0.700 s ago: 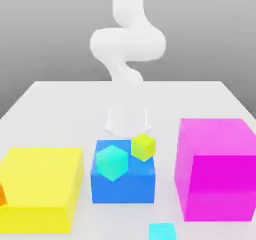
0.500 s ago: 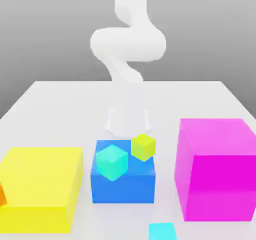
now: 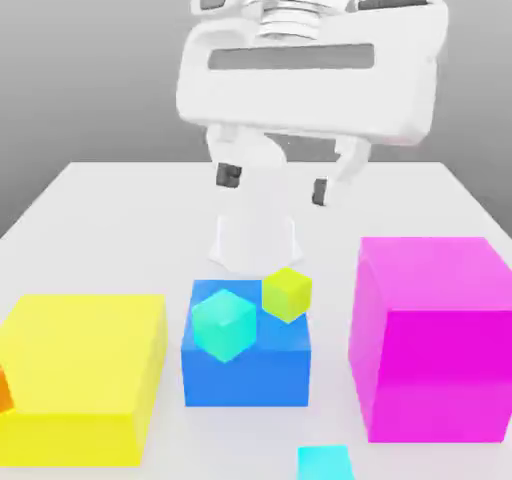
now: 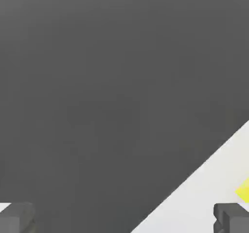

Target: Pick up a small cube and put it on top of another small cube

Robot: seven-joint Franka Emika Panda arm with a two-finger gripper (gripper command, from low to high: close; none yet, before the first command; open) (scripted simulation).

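Where visible outside, tool (image 3: pixel 274 184) spread.

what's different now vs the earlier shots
The gripper has swung into the exterior view above the blocks, jaws open and empty; nothing was grasped or released. The cyan cube, turquoise cube, yellow-green cube and big blocks stayed put.
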